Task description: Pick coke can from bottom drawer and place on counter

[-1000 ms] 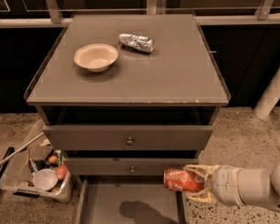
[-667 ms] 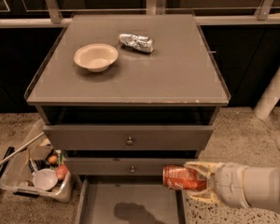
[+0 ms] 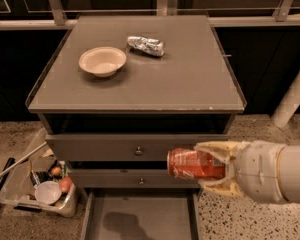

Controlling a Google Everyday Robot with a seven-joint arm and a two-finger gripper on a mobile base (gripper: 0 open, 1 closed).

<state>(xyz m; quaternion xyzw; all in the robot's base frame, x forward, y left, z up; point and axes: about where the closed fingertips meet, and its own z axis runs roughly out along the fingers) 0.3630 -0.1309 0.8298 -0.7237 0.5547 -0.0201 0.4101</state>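
My gripper (image 3: 210, 165) comes in from the right and is shut on the coke can (image 3: 192, 164), a red can held lying sideways with its silvery end pointing left. The can hangs in the air in front of the two upper drawers, above the right part of the bottom drawer (image 3: 140, 216). That drawer is pulled out, its flat grey floor bare with a shadow on it. The counter (image 3: 190, 79) spreads above and behind the can.
A cream bowl (image 3: 102, 60) and a crumpled silver packet (image 3: 146, 45) lie on the counter's back left part. A clear plastic bin (image 3: 37, 186) with odds and ends stands on the floor left of the cabinet. A white post (image 3: 292, 101) rises at the right.
The gripper has lifted the can slightly higher, from beside the lower knob drawer to between the two knob drawers. Nothing else has moved.
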